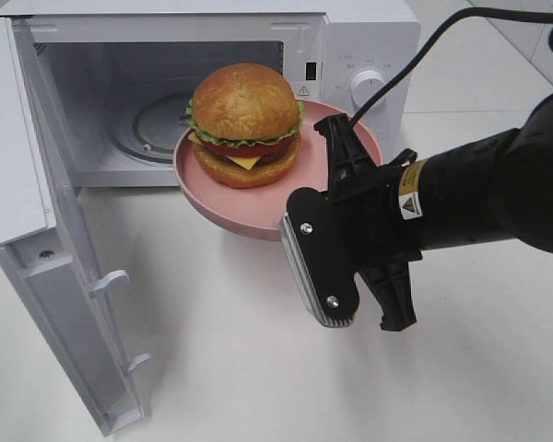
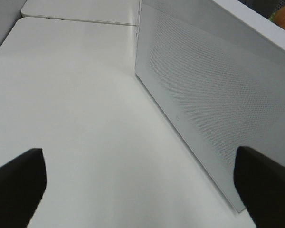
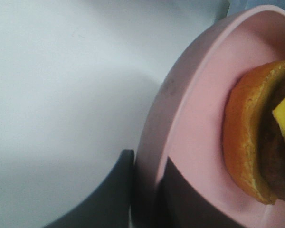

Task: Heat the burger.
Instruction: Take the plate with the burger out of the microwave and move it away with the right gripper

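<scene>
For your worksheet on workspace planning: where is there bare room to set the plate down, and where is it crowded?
Free: the microwave cavity, with only its glass turntable inside, and the white table between the open door and the right gripper. Crowded: the cavity mouth, where that gripper holds the pink plate bearing the burger.

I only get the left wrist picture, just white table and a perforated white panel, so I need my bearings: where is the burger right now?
Observer: The burger sits on a pink plate, lifted off the table in front of the microwave.
Operator: Who holds the plate?
Observer: The right hand is shut on the plate's rim, one finger inside it and one outside.
Operator: Is the microwave ready to take it?
Observer: Its door is swung wide open, and the glass turntable inside is bare. That door is the panel you see.
Operator: And my left hand?
Observer: The high camera does not show it.
</scene>
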